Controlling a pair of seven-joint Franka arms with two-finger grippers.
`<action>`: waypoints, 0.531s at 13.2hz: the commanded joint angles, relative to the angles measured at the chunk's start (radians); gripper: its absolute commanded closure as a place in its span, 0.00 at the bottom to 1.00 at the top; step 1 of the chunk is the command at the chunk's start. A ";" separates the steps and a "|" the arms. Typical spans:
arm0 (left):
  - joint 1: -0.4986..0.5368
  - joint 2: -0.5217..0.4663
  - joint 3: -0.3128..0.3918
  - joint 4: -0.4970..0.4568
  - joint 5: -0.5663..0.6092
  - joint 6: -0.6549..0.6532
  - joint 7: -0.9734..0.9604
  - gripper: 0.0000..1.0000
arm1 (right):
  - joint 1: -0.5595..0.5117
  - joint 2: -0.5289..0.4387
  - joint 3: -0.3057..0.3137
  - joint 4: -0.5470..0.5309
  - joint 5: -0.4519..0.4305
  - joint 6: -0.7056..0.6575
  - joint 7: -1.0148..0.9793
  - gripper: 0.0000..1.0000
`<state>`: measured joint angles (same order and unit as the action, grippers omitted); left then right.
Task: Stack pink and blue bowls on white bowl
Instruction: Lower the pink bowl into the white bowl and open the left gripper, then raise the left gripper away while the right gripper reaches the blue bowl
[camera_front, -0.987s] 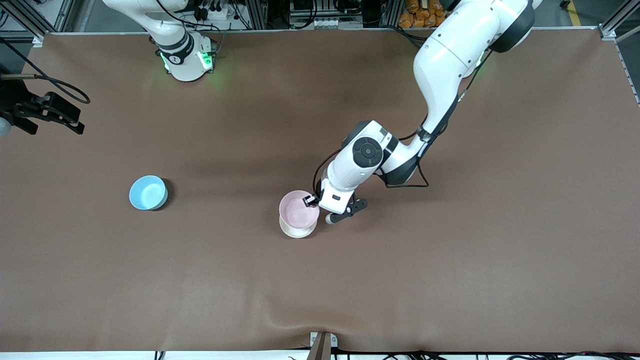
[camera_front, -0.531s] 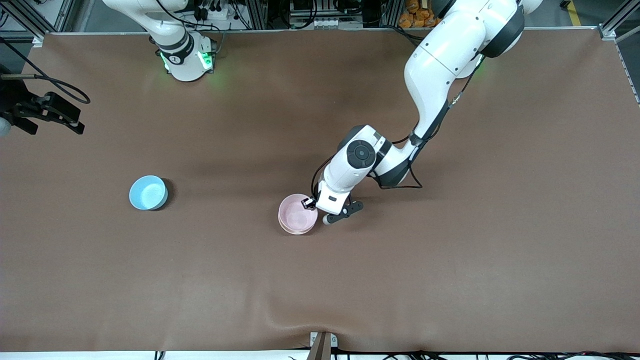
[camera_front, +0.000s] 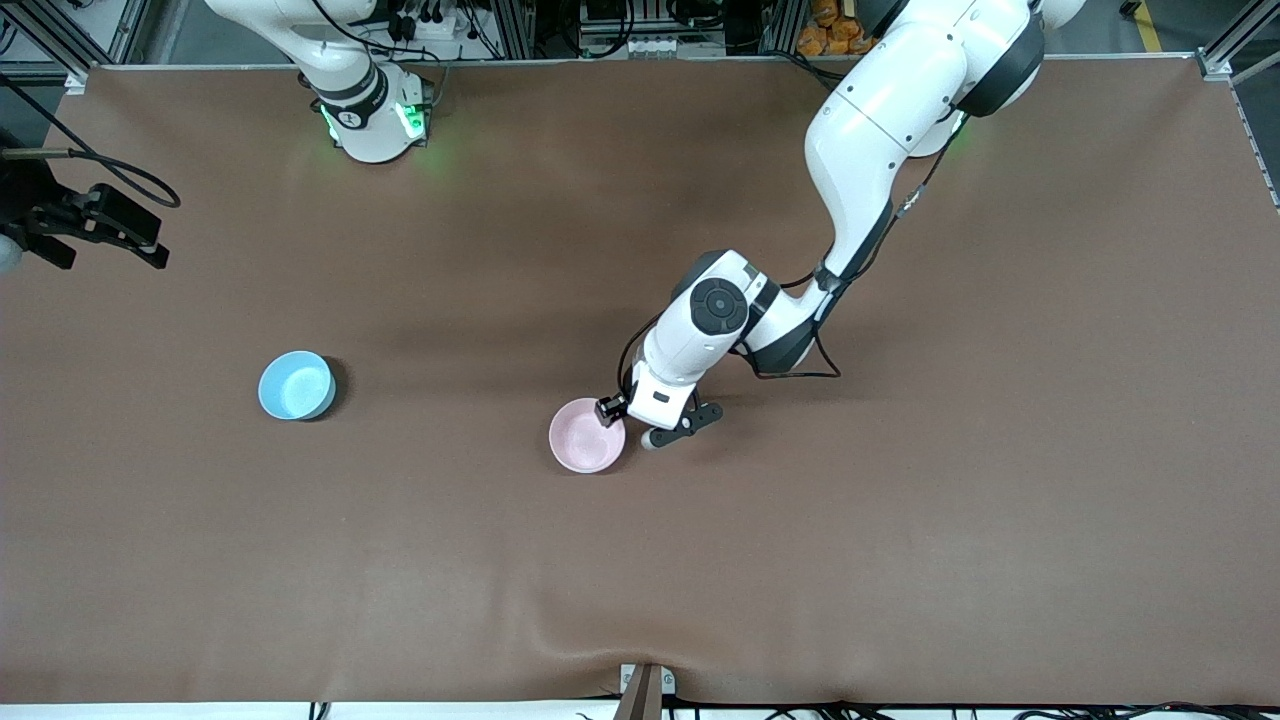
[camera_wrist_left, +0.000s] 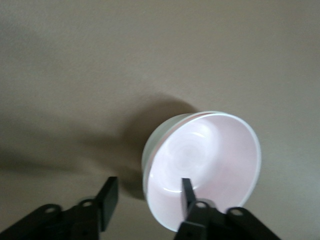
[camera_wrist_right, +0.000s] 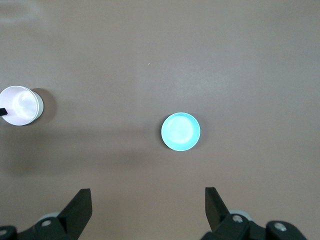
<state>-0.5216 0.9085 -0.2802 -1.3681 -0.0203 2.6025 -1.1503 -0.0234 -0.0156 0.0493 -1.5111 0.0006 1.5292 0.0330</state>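
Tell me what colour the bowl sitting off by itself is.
Light blue; the bowl shows best in the right wrist view.

The white bowl (camera_wrist_left: 165, 132) is almost wholly hidden by the pink bowl (camera_front: 587, 448) nested in it; in the front view none of it shows, and the left wrist view gives only a thin pale sliver of its outer wall; the left gripper (camera_wrist_left: 146, 194) is cut off by that picture's edge, its finger (camera_wrist_left: 187, 192) covering a piece of the pink rim; the right gripper (camera_wrist_right: 148, 205) lies at the left edge of the front view and is cropped at the edge of its own wrist view; there the stacked bowls are too small to tell apart
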 joint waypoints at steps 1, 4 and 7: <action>-0.005 -0.071 0.015 0.009 0.013 -0.098 -0.045 0.00 | -0.020 0.017 0.009 0.012 0.013 0.000 -0.007 0.00; 0.070 -0.234 0.027 -0.008 0.022 -0.334 -0.042 0.00 | -0.027 0.086 -0.012 0.020 0.004 0.000 -0.008 0.00; 0.170 -0.409 0.027 -0.013 0.034 -0.626 -0.011 0.00 | -0.033 0.146 -0.046 0.020 -0.007 0.020 -0.010 0.00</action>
<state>-0.4064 0.6289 -0.2525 -1.3268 -0.0157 2.1130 -1.1638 -0.0344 0.0827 0.0050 -1.5124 0.0000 1.5426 0.0327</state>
